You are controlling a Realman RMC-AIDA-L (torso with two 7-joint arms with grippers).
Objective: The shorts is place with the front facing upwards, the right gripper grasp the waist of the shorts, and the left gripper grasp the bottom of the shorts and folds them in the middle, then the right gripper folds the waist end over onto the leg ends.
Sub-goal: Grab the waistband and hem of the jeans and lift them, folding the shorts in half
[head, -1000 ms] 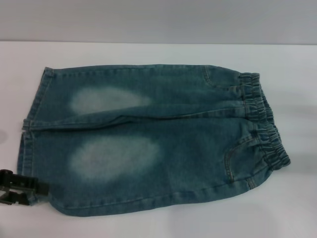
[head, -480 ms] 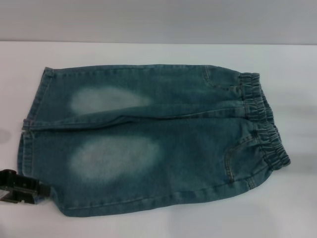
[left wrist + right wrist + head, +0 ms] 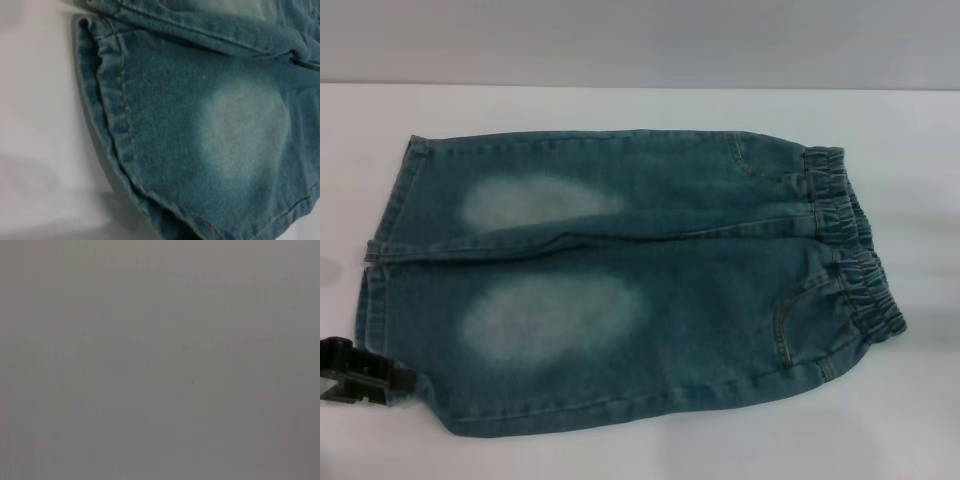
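Blue denim shorts [image 3: 620, 280] lie flat on the white table [image 3: 620, 105], front up, with pale faded patches on both legs. The elastic waist [image 3: 850, 250] points right and the leg ends [image 3: 380, 250] point left. My left gripper [image 3: 365, 380] is low at the near left, its black tip against the hem corner of the near leg. The left wrist view shows that leg's hem [image 3: 112, 135] and faded patch [image 3: 240, 130] close up, without fingers. My right gripper is out of view; its wrist view shows only plain grey.
A grey wall [image 3: 640, 40] runs behind the table's far edge. White tabletop [image 3: 930, 400] surrounds the shorts on the right and near sides.
The left gripper has crept slightly away from the near edge, staying at the hem corner. The shorts lie as before.
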